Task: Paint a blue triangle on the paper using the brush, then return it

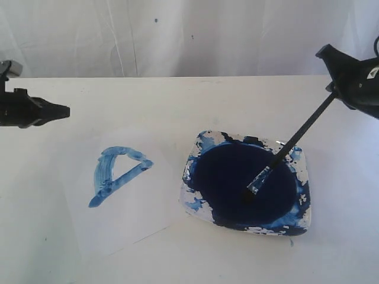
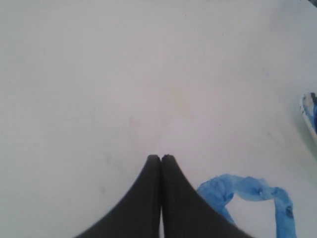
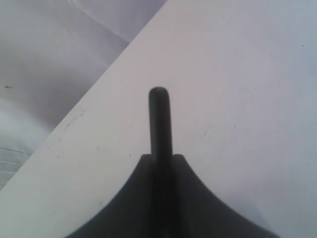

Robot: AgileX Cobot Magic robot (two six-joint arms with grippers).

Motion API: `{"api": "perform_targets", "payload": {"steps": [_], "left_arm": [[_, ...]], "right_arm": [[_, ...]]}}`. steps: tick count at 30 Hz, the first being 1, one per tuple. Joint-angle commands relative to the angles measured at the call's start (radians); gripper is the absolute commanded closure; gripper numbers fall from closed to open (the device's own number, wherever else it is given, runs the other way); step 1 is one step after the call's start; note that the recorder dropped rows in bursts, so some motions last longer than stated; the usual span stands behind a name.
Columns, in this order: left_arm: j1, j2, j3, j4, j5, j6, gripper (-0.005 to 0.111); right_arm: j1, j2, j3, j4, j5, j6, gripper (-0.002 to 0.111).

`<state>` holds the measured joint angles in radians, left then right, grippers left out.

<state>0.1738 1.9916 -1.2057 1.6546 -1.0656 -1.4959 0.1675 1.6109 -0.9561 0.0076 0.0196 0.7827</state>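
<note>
The blue triangle (image 1: pixel 116 175) is painted on the white paper (image 1: pixel 148 210) at the left of the table; part of it also shows as the blue triangle (image 2: pixel 247 191) in the left wrist view. My right gripper (image 1: pixel 333 87) is shut on the black handle of the brush (image 1: pixel 290 149), whose blue-stained tip rests in the dark pool of the paint dish (image 1: pixel 302 204). In the right wrist view the brush handle end (image 3: pixel 159 119) sticks out past my right gripper (image 3: pixel 162 157). My left gripper (image 1: pixel 65 110) hangs shut and empty above the table's left side; the left gripper (image 2: pixel 161 157) shows its jaws pressed together.
The square paint dish holds a large navy pool (image 1: pixel 249 180) and stands right of the paper. A white backdrop (image 1: pixel 177 35) rises behind the table's far edge.
</note>
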Motion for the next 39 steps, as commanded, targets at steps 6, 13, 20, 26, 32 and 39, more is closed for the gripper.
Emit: {"api": "perform_targets", "payload": {"steps": [6,13,20,26,32,39], "left_arm": [[0.004,-0.227,0.006,0.017,-0.016,-0.027,0.107],[0.004,-0.364,0.006,0.049,-0.111,-0.036,0.107],[0.004,-0.478,0.006,0.049,-0.152,-0.108,0.107],[0.004,-0.585,0.006,0.049,-0.136,-0.108,0.107],[0.004,-0.676,0.006,0.073,-0.145,-0.157,0.107],[0.004,-0.786,0.033,0.090,-0.135,-0.228,0.107]], "right_arm": [[-0.008,0.080,0.017,0.002,-0.121,0.096,0.108],[-0.008,0.103,0.017,0.002,-0.133,0.096,0.108],[-0.008,0.141,0.017,0.002,-0.130,0.096,0.108],[-0.008,0.147,0.017,0.002,-0.127,0.096,0.108],[-0.008,0.153,0.017,0.000,-0.127,0.092,0.108],[-0.008,0.176,0.017,0.000,-0.095,0.092,0.108]]}}
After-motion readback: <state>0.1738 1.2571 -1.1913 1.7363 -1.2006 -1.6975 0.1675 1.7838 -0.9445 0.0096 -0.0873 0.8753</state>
